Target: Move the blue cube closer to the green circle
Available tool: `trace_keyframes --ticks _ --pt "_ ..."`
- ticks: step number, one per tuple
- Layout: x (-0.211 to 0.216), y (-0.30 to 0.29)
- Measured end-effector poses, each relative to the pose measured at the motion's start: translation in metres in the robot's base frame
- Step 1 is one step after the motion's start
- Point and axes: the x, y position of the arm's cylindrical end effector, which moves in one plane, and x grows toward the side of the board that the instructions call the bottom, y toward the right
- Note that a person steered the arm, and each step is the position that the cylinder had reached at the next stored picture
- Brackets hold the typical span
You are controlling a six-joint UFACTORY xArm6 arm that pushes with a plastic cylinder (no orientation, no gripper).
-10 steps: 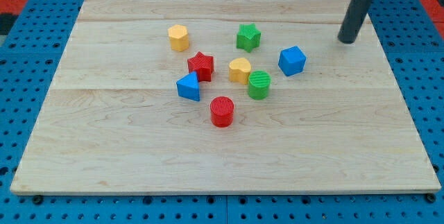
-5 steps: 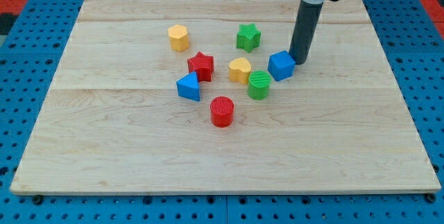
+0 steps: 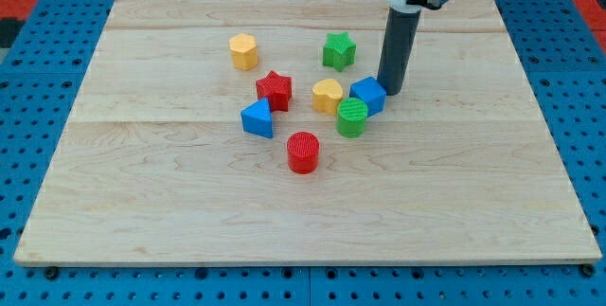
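Observation:
The blue cube [image 3: 368,95] sits near the board's middle, touching the green circle [image 3: 352,117] at its lower left. My tip [image 3: 391,90] rests against the cube's right side. The dark rod rises from there to the view's top.
A yellow heart [image 3: 328,95] lies just left of the cube and circle. A green star [image 3: 338,50] is above them. A red star [image 3: 274,90], a blue triangle [image 3: 257,118], a red cylinder [image 3: 303,152] and a yellow hexagon [image 3: 243,51] lie further left on the wooden board [image 3: 473,183].
My tip came in from the upper right and pushed the blue cube left and down until it met the green circle. The other blocks have not moved.

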Motion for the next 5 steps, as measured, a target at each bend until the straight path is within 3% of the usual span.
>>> trace_keyframes --ticks 2,3,5 --pt "0.022 0.057" --pt "0.05 0.049" --pt "0.045 0.033"
